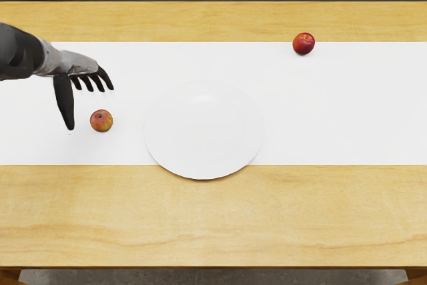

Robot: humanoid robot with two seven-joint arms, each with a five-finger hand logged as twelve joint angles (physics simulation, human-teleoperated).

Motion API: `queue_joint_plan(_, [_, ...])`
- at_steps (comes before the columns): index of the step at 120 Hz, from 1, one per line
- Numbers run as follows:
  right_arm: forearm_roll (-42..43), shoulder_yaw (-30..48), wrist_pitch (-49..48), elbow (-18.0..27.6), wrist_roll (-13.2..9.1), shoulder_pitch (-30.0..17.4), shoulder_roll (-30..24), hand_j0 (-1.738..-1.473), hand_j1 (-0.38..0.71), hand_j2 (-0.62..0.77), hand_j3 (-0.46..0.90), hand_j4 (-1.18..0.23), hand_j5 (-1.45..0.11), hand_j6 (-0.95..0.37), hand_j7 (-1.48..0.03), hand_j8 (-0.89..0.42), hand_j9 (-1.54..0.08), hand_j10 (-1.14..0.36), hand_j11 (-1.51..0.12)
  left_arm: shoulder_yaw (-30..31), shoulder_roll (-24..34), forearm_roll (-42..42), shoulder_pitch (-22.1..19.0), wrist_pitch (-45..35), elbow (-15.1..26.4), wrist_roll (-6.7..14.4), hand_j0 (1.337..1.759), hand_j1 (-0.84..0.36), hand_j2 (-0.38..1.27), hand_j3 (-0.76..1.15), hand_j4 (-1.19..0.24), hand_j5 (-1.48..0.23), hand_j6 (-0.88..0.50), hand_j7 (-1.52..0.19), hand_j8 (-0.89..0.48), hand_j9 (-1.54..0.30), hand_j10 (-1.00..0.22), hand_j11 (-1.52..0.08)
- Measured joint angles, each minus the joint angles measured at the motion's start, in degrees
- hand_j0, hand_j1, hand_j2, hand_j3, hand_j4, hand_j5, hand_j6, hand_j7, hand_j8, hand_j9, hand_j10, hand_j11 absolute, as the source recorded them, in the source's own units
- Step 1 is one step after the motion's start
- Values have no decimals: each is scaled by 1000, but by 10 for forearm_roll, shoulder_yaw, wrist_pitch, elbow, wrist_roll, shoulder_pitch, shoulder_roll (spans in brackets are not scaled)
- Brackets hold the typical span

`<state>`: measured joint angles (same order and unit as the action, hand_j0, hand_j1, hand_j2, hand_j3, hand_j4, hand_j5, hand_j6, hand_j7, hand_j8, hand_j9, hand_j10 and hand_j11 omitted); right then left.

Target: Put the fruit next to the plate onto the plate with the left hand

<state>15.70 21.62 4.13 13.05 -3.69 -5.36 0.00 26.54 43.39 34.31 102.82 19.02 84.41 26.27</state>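
Note:
A small red-and-yellow apple [101, 121] lies on the white runner, just left of the round white plate [167, 145] and not touching it. My left hand [80, 91] comes in from the left edge and hovers above and to the left of this apple. Its black fingers are spread, the thumb pointing down beside the fruit, and it holds nothing. A second, redder apple [303, 43] sits far off at the back right of the runner.
The white runner [347, 111] crosses a wooden table [213, 218] from side to side. Bare wood lies in front of and behind it. The table's front edge runs along the bottom of the view.

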Motion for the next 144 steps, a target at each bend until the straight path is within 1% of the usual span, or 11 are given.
queue_joint_plan(16, [0, 0, 0, 0, 0, 0, 0, -1658, -306, -7, 0, -36, -46, -36, -46, -36, -46, -36, -46, 66, -32, 16, 28, -94, 22, -1, 1658, 50, 51, 0, -252, -325, -252, -325, -252, -325, -251, -325])
queue_joint_plan(33, [0, 0, 0, 0, 0, 0, 0, -1658, -306, -7, 0, -36, -46, -36, -46, -36, -46, -36, -46, 119, -73, 21, 28, -174, 36, 0, 1658, 50, 51, 0, -252, -325, -253, -325, -252, -325, -252, -325])
queue_joint_plan(52, [0, 0, 0, 0, 0, 0, 0, -1658, -306, -7, 0, -36, -46, -36, -46, -36, -46, -36, -46, 154, -104, 28, 23, -243, 42, 0, 1658, 48, 51, 0, -253, -327, -253, -327, -253, -327, -253, -327])
queue_joint_plan(67, [0, 0, 0, 0, 0, 0, 0, -1658, -306, -7, 0, -36, -46, -36, -46, -36, -46, -36, -46, 173, -139, 34, 8, -295, 42, 0, 1658, 48, 51, 0, -253, -327, -254, -327, -253, -327, -253, -327])
queue_joint_plan(80, [0, 0, 0, 0, 0, 0, 0, -1658, -306, -7, 0, -36, -46, -36, -46, -36, -46, -36, -46, 180, -156, 47, -5, -316, 30, 0, 1658, 48, 51, 0, -253, -328, -254, -328, -254, -328, -253, -327])
queue_joint_plan(92, [0, 0, 0, 0, 0, 0, 0, -1658, -306, -7, 0, -36, -46, -36, -46, -36, -46, -36, -46, 185, -180, 52, -29, -324, 7, 0, 1658, 47, 51, 0, -253, -328, -254, -328, -254, -328, -253, -328])
queue_joint_plan(120, [0, 0, 0, 0, 0, 0, 0, -1658, -306, -7, 0, -36, -46, -36, -46, -36, -46, -36, -46, 190, -196, 54, -59, -347, -27, -1, 1658, 45, 52, 0, -255, -330, -255, -330, -255, -330, -255, -330])
queue_joint_plan(144, [0, 0, 0, 0, 0, 0, 0, -1658, -306, -7, 0, -36, -46, -36, -46, -36, -46, -36, -46, 191, -205, 52, -76, -352, -43, -5, 1658, 42, 52, 0, -257, -333, -258, -333, -258, -333, -257, -333])
